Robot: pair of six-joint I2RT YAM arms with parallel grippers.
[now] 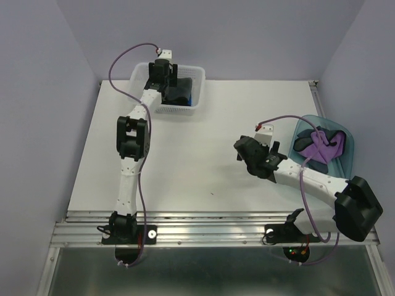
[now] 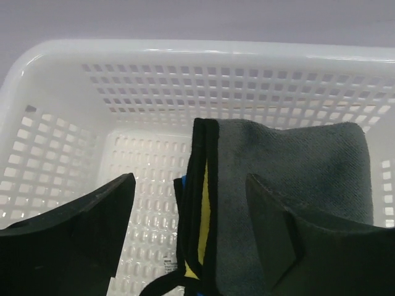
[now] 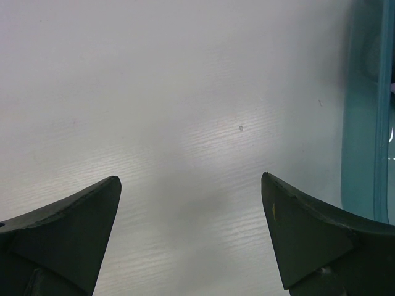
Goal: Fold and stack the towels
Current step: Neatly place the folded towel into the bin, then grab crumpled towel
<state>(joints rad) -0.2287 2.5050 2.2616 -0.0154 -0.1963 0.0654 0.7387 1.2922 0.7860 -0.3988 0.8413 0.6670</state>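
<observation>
1. Left gripper (image 2: pixel 190 185) sits closest to the lens in the left wrist view. Its jaws are spread wide and hold nothing, and it is lowered into the white mesh basket (image 2: pixel 154 92) at the table's far edge.
2. Basket contents: a folded stack with the dark grey towel (image 2: pixel 296 166) outermost, then a yellow towel (image 2: pixel 202 209) edge and a sliver of blue towel (image 2: pixel 179 185). I cannot tell whether the fingers touch the stack.
3. Right gripper (image 3: pixel 191 179) has its jaws spread wide and is empty. It is over the bare table (image 3: pixel 185 92), just beside the blue tub (image 3: pixel 361 123).
4. Tub contents: a crumpled purple towel (image 1: pixel 324 148) lying on dark cloth.
</observation>
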